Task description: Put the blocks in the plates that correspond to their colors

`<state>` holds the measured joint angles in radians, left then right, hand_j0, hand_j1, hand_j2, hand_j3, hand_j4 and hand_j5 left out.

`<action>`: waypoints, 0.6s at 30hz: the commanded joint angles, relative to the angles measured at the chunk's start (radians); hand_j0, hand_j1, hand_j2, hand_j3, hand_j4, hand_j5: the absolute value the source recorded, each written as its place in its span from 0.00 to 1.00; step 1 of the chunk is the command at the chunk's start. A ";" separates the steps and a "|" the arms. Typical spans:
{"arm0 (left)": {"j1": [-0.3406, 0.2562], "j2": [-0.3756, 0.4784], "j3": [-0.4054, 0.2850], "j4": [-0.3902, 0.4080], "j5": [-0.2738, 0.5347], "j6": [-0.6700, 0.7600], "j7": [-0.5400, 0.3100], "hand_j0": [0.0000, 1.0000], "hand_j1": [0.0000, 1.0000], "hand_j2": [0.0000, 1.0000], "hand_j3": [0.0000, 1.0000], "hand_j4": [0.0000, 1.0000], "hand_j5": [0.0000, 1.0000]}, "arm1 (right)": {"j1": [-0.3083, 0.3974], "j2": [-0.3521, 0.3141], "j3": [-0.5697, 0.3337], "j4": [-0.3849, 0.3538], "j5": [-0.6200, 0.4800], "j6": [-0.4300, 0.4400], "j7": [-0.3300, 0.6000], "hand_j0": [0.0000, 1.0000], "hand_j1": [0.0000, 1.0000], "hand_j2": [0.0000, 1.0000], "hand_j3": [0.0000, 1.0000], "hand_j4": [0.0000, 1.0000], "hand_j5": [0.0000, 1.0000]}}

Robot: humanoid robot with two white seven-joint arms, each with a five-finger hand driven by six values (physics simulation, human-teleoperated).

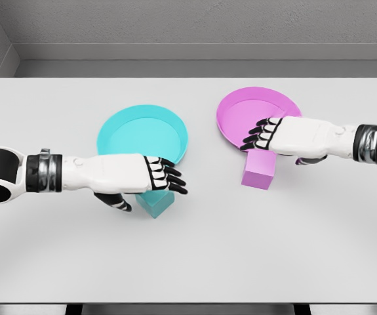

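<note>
Hands over blocks, both blocks on table outside plates.
Left hand spread above cyan block, near cyan plate; right hand loosely open above upright pink block, touching pink plate edge; nothing gripped.

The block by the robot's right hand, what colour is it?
Pink-purple, matching the plate behind it. The block shows best in the head view, just under the right hand.

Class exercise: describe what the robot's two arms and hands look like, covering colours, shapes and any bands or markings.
Both arms are smooth white shells with dark, metallic-ringed wrist bands. The left hand and right hand have white backs and five jointed fingers in black with white segments. The left arm shows a round black joint near the picture's edge. No cables show.
</note>
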<state>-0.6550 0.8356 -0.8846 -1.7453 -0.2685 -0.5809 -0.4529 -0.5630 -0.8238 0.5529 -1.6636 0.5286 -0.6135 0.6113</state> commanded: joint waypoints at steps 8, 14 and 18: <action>-0.014 -0.043 -0.022 0.078 -0.028 0.050 0.000 1.00 1.00 1.00 1.00 1.00 1.00 | 0.000 -0.003 0.030 -0.027 0.033 0.003 0.000 1.00 1.00 1.00 1.00 1.00 1.00; -0.015 -0.070 -0.045 0.090 -0.049 0.047 0.002 1.00 1.00 1.00 1.00 1.00 1.00 | -0.003 0.008 0.059 -0.027 0.085 0.003 0.000 1.00 1.00 1.00 1.00 1.00 1.00; -0.015 -0.070 -0.045 0.090 -0.051 0.047 0.002 1.00 1.00 1.00 1.00 1.00 1.00 | -0.011 0.011 0.073 -0.025 0.128 0.003 0.000 1.00 1.00 1.00 1.00 1.00 1.00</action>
<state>-0.6703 0.7670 -0.9284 -1.6563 -0.3234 -0.5351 -0.4515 -0.5768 -0.8139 0.6189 -1.6897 0.6422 -0.6133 0.6113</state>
